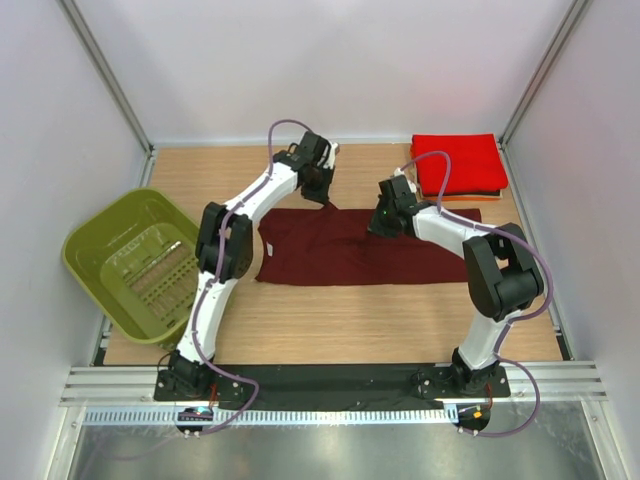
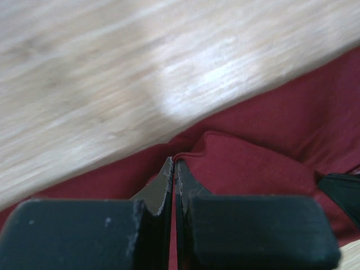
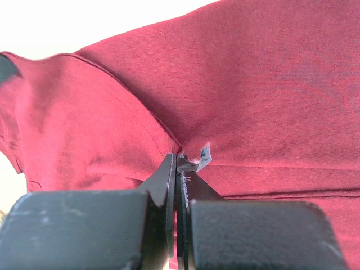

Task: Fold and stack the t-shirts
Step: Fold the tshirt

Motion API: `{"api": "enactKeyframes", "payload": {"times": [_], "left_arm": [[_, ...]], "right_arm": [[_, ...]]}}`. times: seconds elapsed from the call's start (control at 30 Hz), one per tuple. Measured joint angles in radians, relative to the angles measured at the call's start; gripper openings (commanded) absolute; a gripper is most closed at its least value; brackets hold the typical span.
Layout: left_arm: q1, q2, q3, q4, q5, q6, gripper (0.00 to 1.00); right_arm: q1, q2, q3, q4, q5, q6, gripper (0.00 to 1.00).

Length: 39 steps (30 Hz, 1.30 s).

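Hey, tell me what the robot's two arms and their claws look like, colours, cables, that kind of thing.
The left arm and right arm are alike: white links with bulky black joints. A thin purple cable loops loosely along each, down to black bases. The left claw and right claw are matte black, with blocky bodies and tapered fingers jagged along their inner edges.

The left arm (image 1: 205, 305) and the right arm (image 1: 440, 228) are built alike, with smooth white shells on the long links and bulky black housings at the joints. A thin lilac cable (image 1: 283, 125) runs along each arm, bowing clear of the shell in arcs. Each black base (image 1: 183, 378) is bolted to a black strip (image 1: 330, 385) at the table's near edge. The left gripper (image 2: 172, 164) and right gripper (image 3: 178, 160) have matt black fingers (image 2: 247, 225), blocky at the root and narrowing to thin toothed tips, faintly scuffed.
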Motion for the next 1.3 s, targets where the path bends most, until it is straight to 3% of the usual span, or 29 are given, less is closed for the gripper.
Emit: {"api": "enactKeyframes", "payload": {"times": [0.37, 0.8, 1.3], "left_arm": [[-0.085, -0.087, -0.149, 0.005, -0.132, 0.008, 0.00], [-0.087, -0.164, -0.151, 0.011, -0.356, 0.037, 0.00], [-0.050, -0.164, -0.155, -0.014, -0.387, 0.026, 0.00]], "right_arm": [[0.000, 0.054, 0.039, -0.010, 0.019, 0.004, 0.01], [-0.028, 0.116, 0.148, -0.005, 0.036, -0.047, 0.01], [-0.042, 0.141, 0.145, 0.079, -0.054, -0.163, 0.01]]}}
